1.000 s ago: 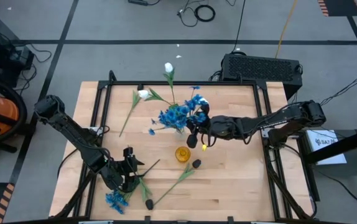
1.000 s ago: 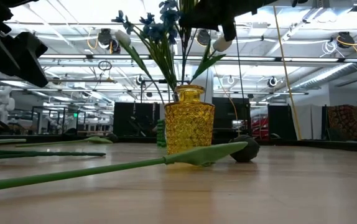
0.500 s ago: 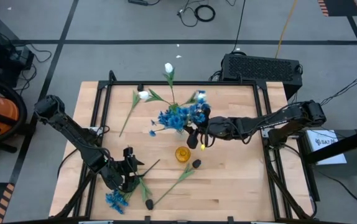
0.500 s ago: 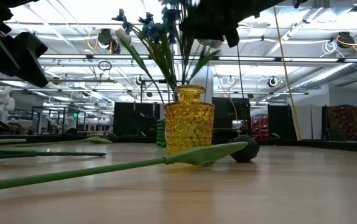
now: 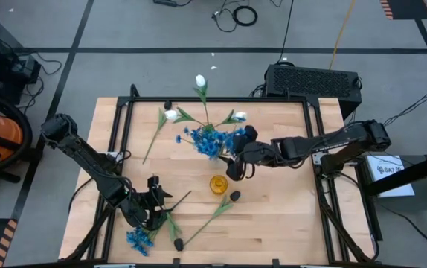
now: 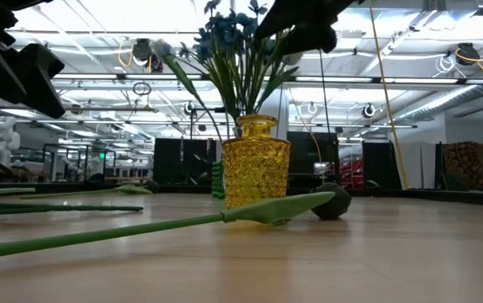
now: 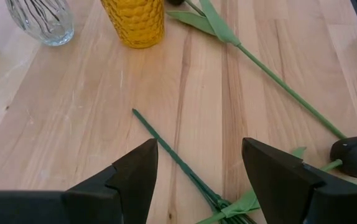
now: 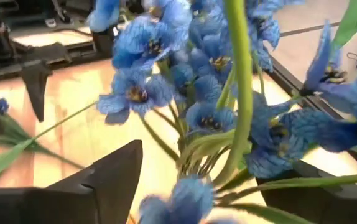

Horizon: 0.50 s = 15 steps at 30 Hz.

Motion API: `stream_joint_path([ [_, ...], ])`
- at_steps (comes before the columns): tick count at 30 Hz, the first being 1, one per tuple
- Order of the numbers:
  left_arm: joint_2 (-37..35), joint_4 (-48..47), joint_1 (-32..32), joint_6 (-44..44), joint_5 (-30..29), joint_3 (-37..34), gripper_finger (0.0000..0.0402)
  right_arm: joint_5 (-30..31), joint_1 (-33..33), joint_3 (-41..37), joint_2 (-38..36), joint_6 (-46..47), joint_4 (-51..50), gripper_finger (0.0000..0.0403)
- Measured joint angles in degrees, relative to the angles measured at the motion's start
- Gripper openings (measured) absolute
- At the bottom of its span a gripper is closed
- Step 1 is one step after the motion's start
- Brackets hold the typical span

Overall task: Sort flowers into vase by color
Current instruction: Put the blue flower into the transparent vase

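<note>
Two vases stand on the table (image 5: 273, 216) as we see it: a yellow vase (image 5: 218, 184) near the middle and a clear vase (image 7: 40, 20) that shows only in the left wrist view, just beside the yellow one. We see a bunch of blue flowers (image 5: 212, 139) spreading from the clear vase toward the far side, with three white tulips (image 5: 239, 116) among them; in the low view the stems rise behind the yellow vase's neck and fan apart.

We place the right gripper (image 5: 236, 167) just beside the yellow vase, close under the blue bunch. Its fingers (image 8: 104, 177) stand well apart in the right wrist view, with green stems and blue heads passing between them, and we see no pinch on any stem.

We find the left gripper (image 5: 154, 205) low over the near left part of the table, fingers (image 7: 125, 180) spread wide and holding nothing, a bare green stem (image 7: 172, 158) lying on the wood between them.

Loose on the table we count one blue cluster (image 5: 137, 240) at the near left edge and three dark buds (image 5: 234, 196), one just beside the yellow vase, one nearer the front edge and one at the far left.
</note>
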Motion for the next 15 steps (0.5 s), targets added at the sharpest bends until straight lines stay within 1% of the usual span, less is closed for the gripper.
stream_joint_path([
  [4,0.00,0.00,0.00,0.00,-0.02,0.00,0.0240,-0.03,0.21,-0.01,0.02,0.00,-2.52,0.0305],
  [11,0.00,0.00,-0.02,0.02,-0.27,0.00,0.0240,-0.25,1.12,-0.02,-1.22,0.01,-4.77,0.0309],
  [15,0.00,0.00,-0.02,0.02,-2.97,0.00,0.0240,-0.01,1.61,-0.03,-2.85,0.20,-6.55,0.0309],
])
